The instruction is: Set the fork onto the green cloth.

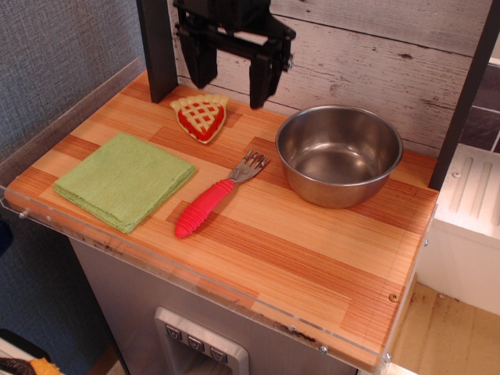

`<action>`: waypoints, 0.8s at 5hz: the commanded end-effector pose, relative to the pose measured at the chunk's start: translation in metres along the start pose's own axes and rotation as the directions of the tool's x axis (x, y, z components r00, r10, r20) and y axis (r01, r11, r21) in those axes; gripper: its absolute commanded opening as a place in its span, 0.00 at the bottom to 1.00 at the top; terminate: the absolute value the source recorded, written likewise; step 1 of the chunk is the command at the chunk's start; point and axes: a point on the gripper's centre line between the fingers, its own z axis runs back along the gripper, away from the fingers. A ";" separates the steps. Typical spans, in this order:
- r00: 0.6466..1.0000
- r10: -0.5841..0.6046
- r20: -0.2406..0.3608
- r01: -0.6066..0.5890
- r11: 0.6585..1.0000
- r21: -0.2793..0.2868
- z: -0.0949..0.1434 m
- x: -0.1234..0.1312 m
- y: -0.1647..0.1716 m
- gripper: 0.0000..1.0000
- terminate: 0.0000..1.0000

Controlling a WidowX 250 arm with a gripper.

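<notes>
The fork [212, 197] lies flat on the wooden counter, its ribbed red-pink handle toward the front left and its silver tines toward the steel bowl. The green cloth [125, 180] lies folded on the left of the counter, just left of the fork's handle and apart from it. My black gripper [231, 80] hangs open and empty high above the middle of the counter, in front and to the right of the pie slice toy, well away from the fork.
A steel bowl [339, 154] stands right of the fork's tines. A red-and-cream pie slice toy [201, 116] lies at the back. A dark post [158, 48] rises at the back left. A clear rim [195, 277] lines the counter's front edge.
</notes>
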 end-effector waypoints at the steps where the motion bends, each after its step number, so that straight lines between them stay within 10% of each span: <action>1: 0.998 -0.032 0.056 0.036 0.997 -0.071 -0.004 -0.038 0.025 1.00 0.00; 4: 0.995 -0.096 -0.022 0.096 0.995 0.025 -0.068 -0.062 0.020 1.00 0.00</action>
